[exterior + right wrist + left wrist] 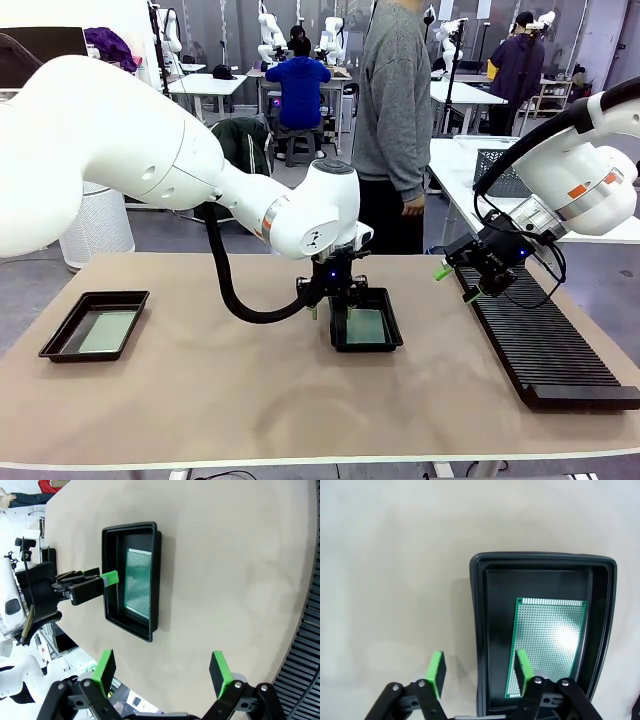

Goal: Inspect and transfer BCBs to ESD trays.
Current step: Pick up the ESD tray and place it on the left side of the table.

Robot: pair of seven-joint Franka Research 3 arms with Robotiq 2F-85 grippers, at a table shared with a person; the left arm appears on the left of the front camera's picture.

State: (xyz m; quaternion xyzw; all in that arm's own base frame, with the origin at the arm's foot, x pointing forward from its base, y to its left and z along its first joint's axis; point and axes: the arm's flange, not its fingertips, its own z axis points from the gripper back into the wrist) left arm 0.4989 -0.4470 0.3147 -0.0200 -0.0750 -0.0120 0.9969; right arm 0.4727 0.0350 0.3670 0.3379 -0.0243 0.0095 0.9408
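Two black ESD trays lie on the table. The middle tray (366,348) holds a green BCB (366,324); the tray at the left (60,345) holds another BCB (108,330). My left gripper (330,305) is low over the middle tray's left side. In the left wrist view that gripper (480,672) straddles the tray's (540,562) long wall. One pad is outside, the other is inside over the board's (550,640) edge, and the jaws are apart. My right gripper (456,283) hangs open and holds nothing, and its own view (162,672) looks down at the tray (131,529).
A long black slotted rack (540,345) runs along the table's right side, just under my right gripper. A person in a grey top (395,110) stands behind the table's far edge. Bare table lies between the two trays and along the front edge.
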